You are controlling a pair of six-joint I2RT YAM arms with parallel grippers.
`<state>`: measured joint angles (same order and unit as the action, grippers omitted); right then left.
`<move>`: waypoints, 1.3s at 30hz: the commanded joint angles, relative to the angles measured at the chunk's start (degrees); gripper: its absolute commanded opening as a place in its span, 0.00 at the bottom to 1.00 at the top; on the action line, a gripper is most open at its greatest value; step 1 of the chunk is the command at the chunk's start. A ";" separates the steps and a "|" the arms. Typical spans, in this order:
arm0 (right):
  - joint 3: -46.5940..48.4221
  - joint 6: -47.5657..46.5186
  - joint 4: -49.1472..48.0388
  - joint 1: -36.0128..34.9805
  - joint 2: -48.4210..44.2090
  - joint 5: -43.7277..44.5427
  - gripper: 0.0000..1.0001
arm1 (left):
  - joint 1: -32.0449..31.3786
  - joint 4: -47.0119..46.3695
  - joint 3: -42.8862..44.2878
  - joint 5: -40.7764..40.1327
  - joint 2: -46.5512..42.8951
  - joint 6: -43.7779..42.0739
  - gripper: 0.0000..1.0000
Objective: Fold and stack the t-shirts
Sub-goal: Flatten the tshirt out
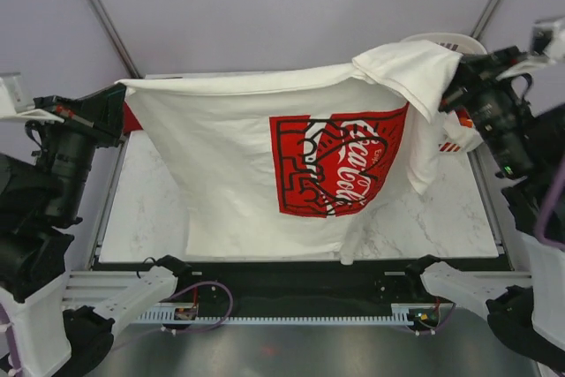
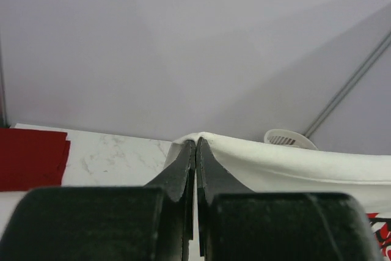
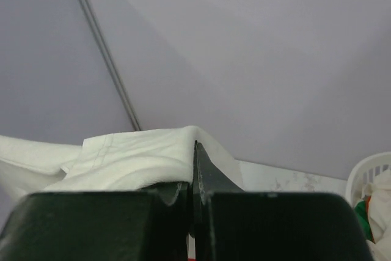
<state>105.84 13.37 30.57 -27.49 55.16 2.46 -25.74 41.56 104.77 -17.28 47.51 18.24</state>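
Observation:
A cream-white t-shirt (image 1: 229,147) with a red graphic (image 1: 337,161) hangs stretched in the air above the table, held by its top edge. My left gripper (image 1: 124,99) is shut on its left corner; the cloth (image 2: 275,160) folds over the pinched fingertips (image 2: 197,145). My right gripper (image 1: 450,94) is shut on the right end, where the cloth (image 3: 134,157) bunches over the jaws (image 3: 197,148). A folded red t-shirt (image 2: 30,157) lies flat on the table at the far left, mostly hidden behind the hanging shirt in the top view (image 1: 131,119).
A white slatted laundry basket (image 1: 455,43) stands at the table's far right corner, with clothes inside (image 3: 372,212). The marble table top (image 1: 150,209) shows under the shirt. The arm bases (image 1: 159,293) sit along the near edge.

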 commanded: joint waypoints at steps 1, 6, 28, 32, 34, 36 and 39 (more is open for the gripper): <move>3.31 -2.99 -1.65 0.50 10.72 5.53 0.00 | 0.42 -1.92 2.71 -7.76 5.04 -5.57 0.02; 11.99 -5.36 -2.53 0.50 26.11 10.27 0.00 | 0.51 -7.27 2.90 -12.06 17.05 -9.53 0.02; 36.74 0.60 18.22 9.99 75.64 27.96 0.98 | 30.58 10.47 26.74 16.22 72.57 1.45 0.90; 13.93 5.17 7.61 9.91 63.27 19.36 0.98 | 23.92 10.56 14.20 12.82 59.94 -0.22 0.87; 8.70 6.32 6.09 9.91 60.17 16.90 0.98 | 21.89 10.47 6.71 11.40 55.20 0.74 0.87; 1.76 7.11 3.98 9.91 56.40 13.73 0.98 | 20.64 10.21 -6.25 11.47 51.30 3.89 0.85; -4.76 7.47 1.17 9.99 54.10 5.39 0.98 | 20.46 6.09 -23.30 13.41 43.74 7.85 0.86</move>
<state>105.60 18.44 36.51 -17.15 112.18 17.91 -7.07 48.51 96.82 -3.68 92.77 20.23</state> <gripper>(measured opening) 0.979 0.856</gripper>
